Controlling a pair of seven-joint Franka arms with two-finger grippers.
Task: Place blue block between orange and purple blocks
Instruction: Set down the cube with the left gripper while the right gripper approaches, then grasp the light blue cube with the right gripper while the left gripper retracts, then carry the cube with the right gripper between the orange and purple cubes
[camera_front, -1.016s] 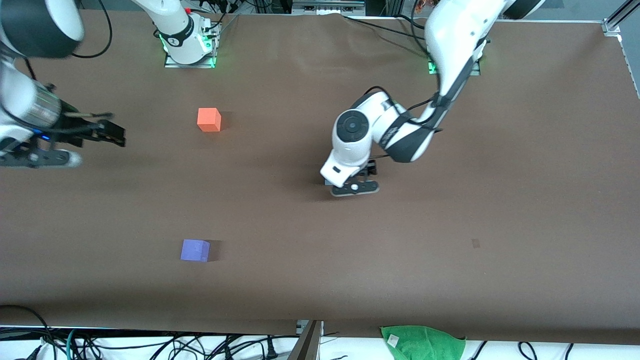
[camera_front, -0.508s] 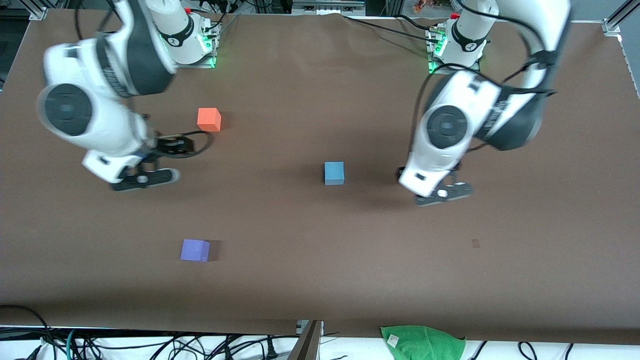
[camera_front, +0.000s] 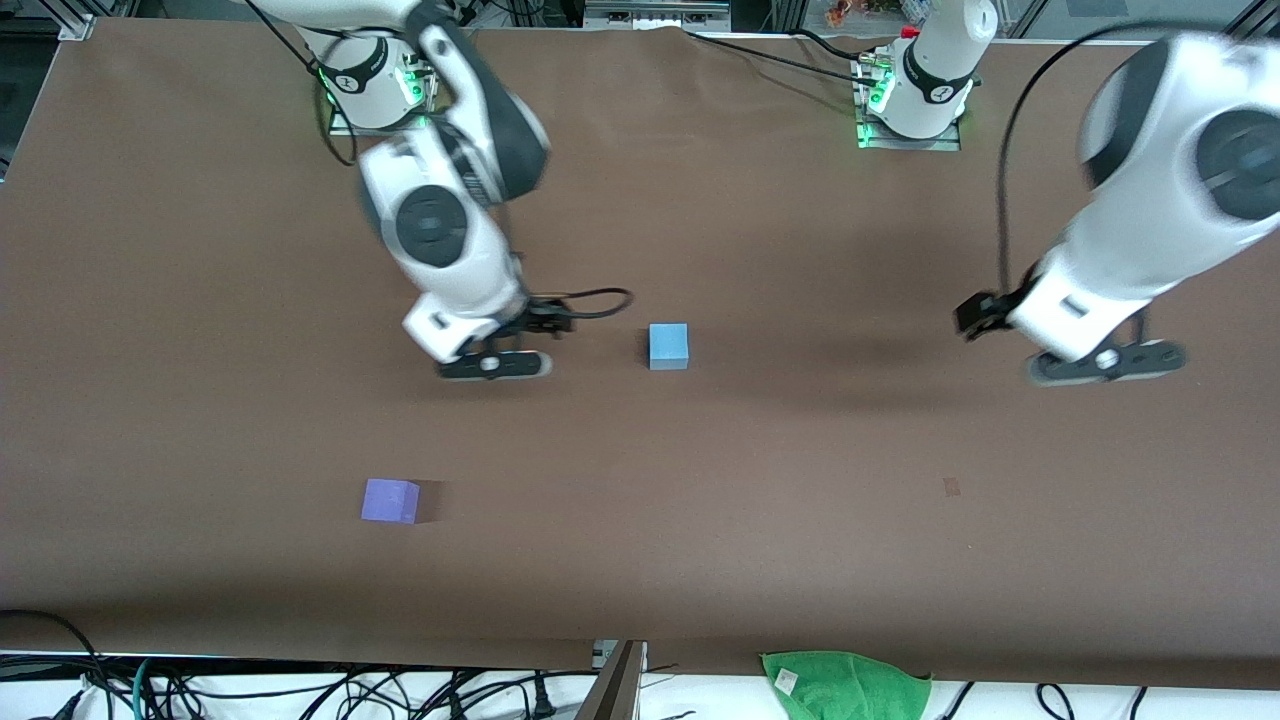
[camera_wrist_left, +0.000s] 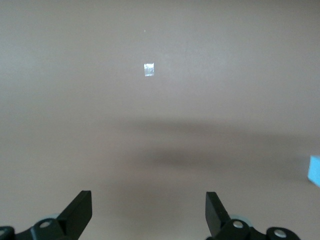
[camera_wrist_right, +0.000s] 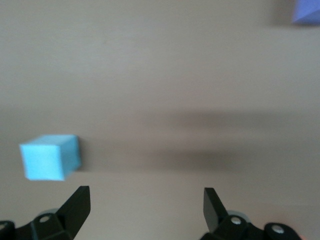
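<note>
The blue block (camera_front: 668, 346) sits alone mid-table. It also shows in the right wrist view (camera_wrist_right: 50, 156) and at the edge of the left wrist view (camera_wrist_left: 315, 170). The purple block (camera_front: 390, 500) lies nearer the front camera, toward the right arm's end; its corner shows in the right wrist view (camera_wrist_right: 306, 12). The orange block is hidden under the right arm. My right gripper (camera_front: 493, 366) (camera_wrist_right: 145, 205) hangs open and empty over bare table beside the blue block. My left gripper (camera_front: 1105, 362) (camera_wrist_left: 148, 210) is open and empty over bare table toward the left arm's end.
The brown table (camera_front: 800, 560) carries a small tape mark (camera_front: 951, 487) (camera_wrist_left: 149, 69). A green cloth (camera_front: 845, 682) lies off the table's front edge among cables.
The right arm swung from its end of the table to beside the blue block and now covers the orange block. The left arm drew away from the blue block toward its own end.
</note>
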